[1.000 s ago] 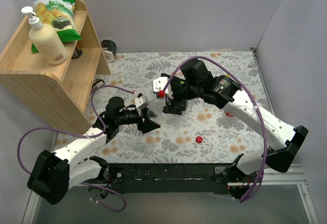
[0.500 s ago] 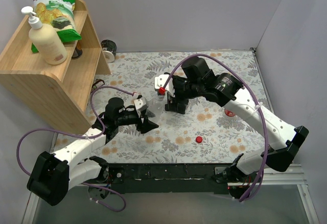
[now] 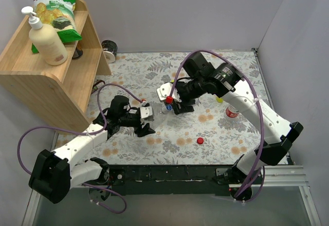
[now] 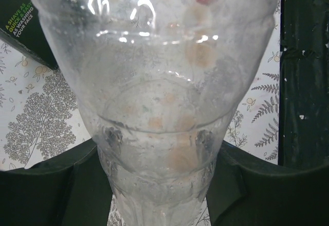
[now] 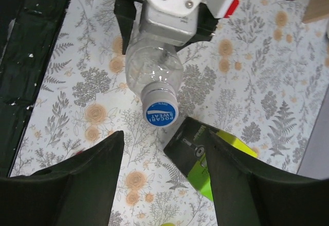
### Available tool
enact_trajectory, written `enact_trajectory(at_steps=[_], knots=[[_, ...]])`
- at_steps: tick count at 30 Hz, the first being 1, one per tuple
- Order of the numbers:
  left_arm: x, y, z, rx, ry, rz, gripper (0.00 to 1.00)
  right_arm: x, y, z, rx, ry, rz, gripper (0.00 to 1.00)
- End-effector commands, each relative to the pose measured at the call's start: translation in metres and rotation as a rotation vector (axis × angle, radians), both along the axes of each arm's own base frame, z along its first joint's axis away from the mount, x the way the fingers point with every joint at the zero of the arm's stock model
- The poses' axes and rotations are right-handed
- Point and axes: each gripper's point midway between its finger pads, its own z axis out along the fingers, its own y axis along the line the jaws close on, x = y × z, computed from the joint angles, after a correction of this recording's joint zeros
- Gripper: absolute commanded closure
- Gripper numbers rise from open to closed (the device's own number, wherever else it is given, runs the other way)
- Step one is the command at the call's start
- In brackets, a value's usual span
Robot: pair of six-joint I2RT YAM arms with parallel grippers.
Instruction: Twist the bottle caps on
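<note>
My left gripper (image 3: pixel 149 119) is shut on a clear bottle (image 3: pixel 157 115), which fills the left wrist view (image 4: pixel 159 82) between the dark fingers (image 4: pixel 46 185). The bottle lies tilted toward the right arm and has a blue cap (image 5: pixel 159 110) on its neck, also seen from above (image 3: pixel 168 108). My right gripper (image 5: pixel 164 185) is open, its jaws standing apart just past the cap without touching it; it also shows in the top view (image 3: pixel 178 105). A loose red cap (image 3: pixel 200 140) lies on the floral mat. A bottle with a red-and-white label (image 3: pixel 232 113) sits left of the right arm's white forearm.
A black and green box (image 5: pixel 205 159) lies on the mat beside the capped neck. A wooden shelf (image 3: pixel 56 82) at the left holds a cream pump bottle (image 3: pixel 47 40) and a chips bag (image 3: pixel 56 4). A dark jar (image 3: pixel 109 49) stands at the back. A bit of yellow (image 3: pixel 219 100) shows behind the right arm.
The right gripper has moved slightly to the right, still near the bottle's neck. The left gripper has shifted a little with the bottle still in it.
</note>
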Motion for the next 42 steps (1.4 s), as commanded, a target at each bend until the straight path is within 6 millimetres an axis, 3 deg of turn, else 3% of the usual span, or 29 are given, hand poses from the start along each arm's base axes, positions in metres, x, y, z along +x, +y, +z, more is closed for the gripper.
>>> enact_trajectory(at_steps=[1, 15, 28, 34, 38, 42], knots=[[0.003, -0.003, 0.013, 0.002, -0.061, -0.048, 1.00, -0.014, -0.002, -0.005, -0.031, -0.051, 0.162, 0.29], [0.001, -0.006, 0.020, -0.007, -0.073, -0.079, 1.00, -0.026, 0.013, -0.020, -0.048, -0.047, 0.215, 0.37], [-0.001, -0.006, 0.021, -0.015, -0.079, -0.089, 1.00, -0.015, 0.012, -0.032, -0.081, -0.096, 0.193, 0.44], [0.000, -0.006, 0.022, -0.010, -0.108, -0.100, 1.00, -0.011, 0.012, -0.032, -0.083, -0.115, 0.182, 0.50], [0.000, -0.006, 0.022, -0.013, -0.109, -0.096, 1.00, -0.008, 0.013, -0.032, -0.078, -0.110, 0.163, 0.62], [0.007, -0.010, 0.036, -0.068, -0.129, -0.054, 1.00, -0.005, 0.018, -0.027, -0.030, -0.025, 0.086, 0.68]])
